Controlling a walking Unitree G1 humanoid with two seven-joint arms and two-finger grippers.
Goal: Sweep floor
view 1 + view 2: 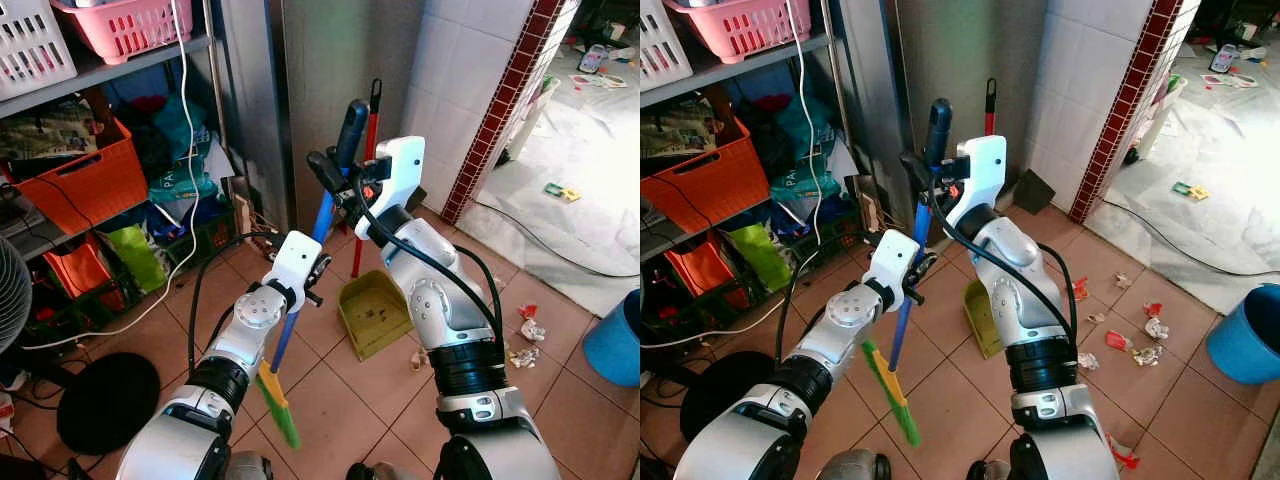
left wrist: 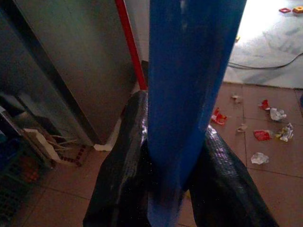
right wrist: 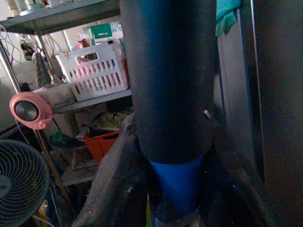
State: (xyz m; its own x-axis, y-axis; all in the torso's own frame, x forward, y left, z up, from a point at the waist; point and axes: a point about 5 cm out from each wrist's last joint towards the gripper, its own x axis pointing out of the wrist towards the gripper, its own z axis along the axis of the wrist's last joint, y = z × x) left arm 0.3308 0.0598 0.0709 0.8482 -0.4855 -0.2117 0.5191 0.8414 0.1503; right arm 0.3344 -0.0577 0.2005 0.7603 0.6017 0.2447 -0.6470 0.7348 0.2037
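Terracotta tile floor w/ paper scraps by robot's right. Keep broom low, stroke debris toward dustpan. Left gripper fingers clamped mid-shaft; right gripper fingers closed round black handle top. Bristles hang just off floor, between arms.

1. I have the broom upright in front of me, its head down near the floor between my two arms.
2. My right gripper sits high on the handle; my left gripper is lower on it.
3. A dustpan lies on the tiles just behind the broom, to my right.
4. Shelving with baskets stands to my left.
5. Scattered litter lies on the floor to my right, with a bucket beyond it at the right edge.
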